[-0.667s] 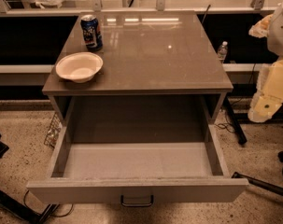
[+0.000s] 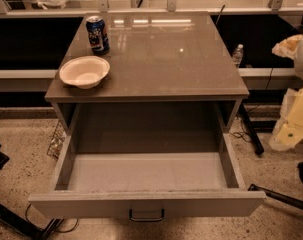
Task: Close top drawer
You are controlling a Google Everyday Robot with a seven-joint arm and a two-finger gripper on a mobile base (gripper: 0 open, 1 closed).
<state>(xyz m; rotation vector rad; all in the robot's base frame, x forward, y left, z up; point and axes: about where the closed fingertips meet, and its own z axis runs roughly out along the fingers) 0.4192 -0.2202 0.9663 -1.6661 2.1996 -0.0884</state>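
Observation:
The top drawer [image 2: 147, 204] of the grey cabinet is pulled far out toward me. Its inside [image 2: 146, 171] is empty, and a small dark metal handle [image 2: 146, 215] sits at the centre of its flat front. My arm's cream-coloured links show at the right edge, beside the cabinet and clear of the drawer. My gripper [image 2: 290, 130] seems to be the pale yellowish end of that arm, well above and to the right of the drawer and not touching it. The two lower drawers are hidden beneath the open one.
On the cabinet top [image 2: 181, 69] stand a blue soda can [image 2: 97, 34] and a white bowl [image 2: 84, 71], both at the left. A water bottle [image 2: 237, 54] stands behind the right side. Dark stand legs [image 2: 281, 196] and cables lie on the speckled floor to both sides.
The arm at the right edge has shifted slightly lower. The drawer, can and bowl have not moved.

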